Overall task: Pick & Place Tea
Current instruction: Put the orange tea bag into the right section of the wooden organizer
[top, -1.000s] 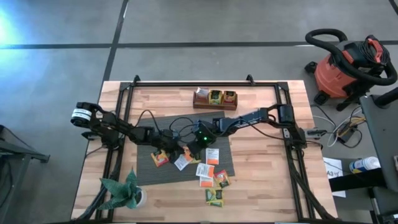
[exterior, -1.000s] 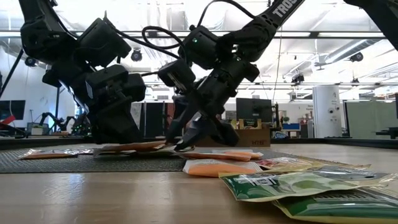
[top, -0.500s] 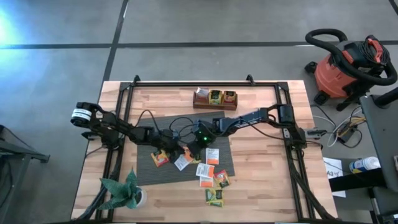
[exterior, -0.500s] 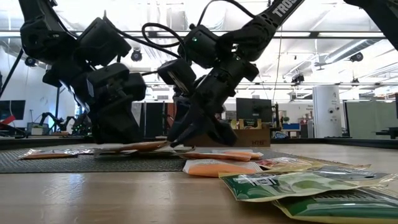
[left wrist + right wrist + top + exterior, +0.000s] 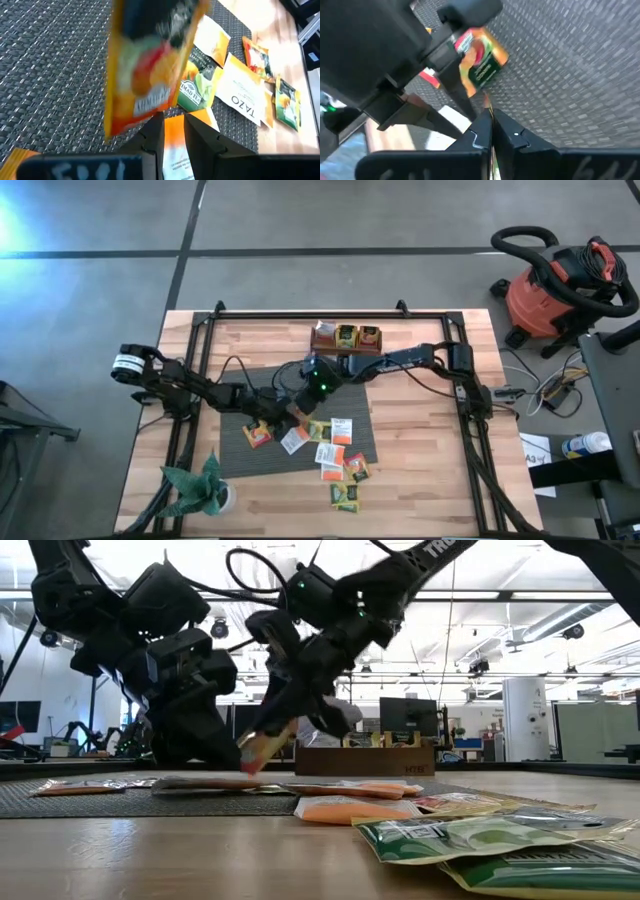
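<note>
One orange packet (image 5: 260, 748) is off the grey mat (image 5: 235, 457), pinched at its top edge by the right gripper (image 5: 277, 727). Its fingers are shut tight on it, and the packet hangs tilted below them. So we judge the pick done and the carry begun.

The left gripper (image 5: 174, 136) sits low just beside it. Its fingers stand a narrow gap apart and hold nothing we can see. Another packet lies flat beneath that gap.

Many more packets (image 5: 340, 472) lie on the mat and bare wood ahead of those fingers.

Next, we think the packet must travel to the wooden box (image 5: 345, 338), well beyond the right fingers. It must clear the left arm and then be let go there.
</note>
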